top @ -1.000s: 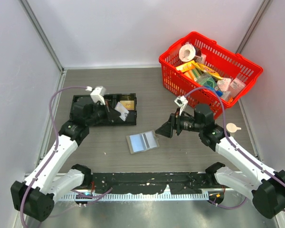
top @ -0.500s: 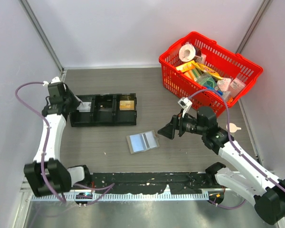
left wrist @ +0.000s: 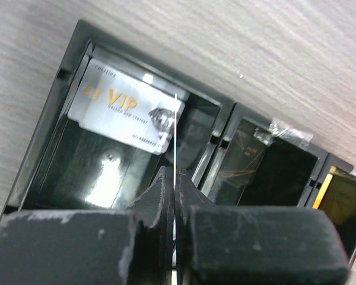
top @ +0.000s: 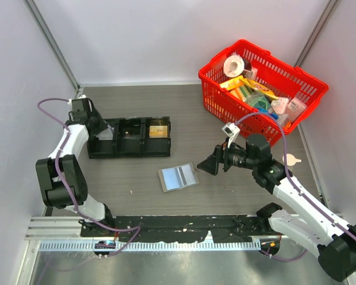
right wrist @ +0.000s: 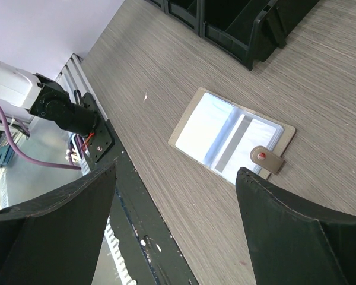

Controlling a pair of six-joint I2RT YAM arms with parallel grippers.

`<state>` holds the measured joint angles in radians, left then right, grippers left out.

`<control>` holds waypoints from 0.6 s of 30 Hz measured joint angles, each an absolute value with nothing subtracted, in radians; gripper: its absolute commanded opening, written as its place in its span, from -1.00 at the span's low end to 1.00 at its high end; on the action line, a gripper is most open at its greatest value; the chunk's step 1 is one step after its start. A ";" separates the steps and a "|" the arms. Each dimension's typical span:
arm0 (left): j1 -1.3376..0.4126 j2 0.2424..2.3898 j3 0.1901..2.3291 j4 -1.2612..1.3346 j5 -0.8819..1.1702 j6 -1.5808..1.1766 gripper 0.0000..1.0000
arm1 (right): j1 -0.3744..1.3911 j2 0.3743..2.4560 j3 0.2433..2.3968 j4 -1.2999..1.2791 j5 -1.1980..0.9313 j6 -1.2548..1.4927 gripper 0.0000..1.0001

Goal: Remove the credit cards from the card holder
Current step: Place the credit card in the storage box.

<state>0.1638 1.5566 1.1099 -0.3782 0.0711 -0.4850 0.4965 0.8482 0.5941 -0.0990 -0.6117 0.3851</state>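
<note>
The card holder (top: 178, 177) lies open on the table, pale blue and whitish panels up, its snap tab to the right; it also shows in the right wrist view (right wrist: 231, 135). My right gripper (top: 205, 163) (right wrist: 177, 172) is open and empty just right of it, above the table. My left gripper (top: 99, 127) (left wrist: 175, 175) is shut on a thin credit card (left wrist: 175, 136) seen edge-on, over the left compartment of the black tray (top: 130, 152). Another whitish card (left wrist: 127, 113) marked VIP lies in that compartment.
A red basket (top: 222, 57) full of small goods stands at the back right. The tray's right compartment holds a gold item (top: 159, 130). A small pale round-headed piece (top: 291, 158) lies at the right, by the side wall.
My left arm has swung from the tray's middle to its left end, still gripping the card. The right gripper has shifted slightly. The card holder has not moved.
</note>
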 measured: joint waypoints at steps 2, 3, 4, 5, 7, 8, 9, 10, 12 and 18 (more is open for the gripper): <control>0.164 1.563 1.106 -0.329 0.081 -0.484 -0.99 | 0.496 0.848 0.594 -0.099 -0.614 0.385 0.71; 0.164 1.568 1.106 -0.307 0.086 -0.482 -0.99 | 0.496 0.848 0.594 -0.099 -0.615 0.385 0.71; 0.164 1.574 1.106 -0.283 0.091 -0.481 -0.97 | 0.496 0.848 0.593 -0.099 -0.615 0.385 0.71; 0.164 1.583 1.105 -0.259 0.094 -0.480 -0.94 | 0.496 0.848 0.592 -0.099 -0.616 0.385 0.71; 0.164 1.602 1.100 -0.224 0.102 -0.479 -0.82 | 0.496 0.848 0.591 -0.099 -0.616 0.385 0.72; 0.164 1.612 1.098 -0.215 0.105 -0.478 -0.72 | 0.496 0.848 0.591 -0.099 -0.616 0.385 0.72; 0.164 1.621 1.097 -0.212 0.106 -0.476 -0.64 | 0.496 0.848 0.591 -0.099 -0.616 0.385 0.71; 0.164 1.631 1.097 -0.210 0.106 -0.472 -0.56 | 0.496 0.848 0.591 -0.098 -0.617 0.385 0.71; 0.164 1.644 1.097 -0.211 0.102 -0.466 -0.41 | 0.496 0.848 0.591 -0.099 -0.619 0.385 0.71; 0.164 1.647 1.100 -0.238 0.048 -0.439 0.06 | 0.496 0.848 0.591 -0.099 -0.619 0.385 0.71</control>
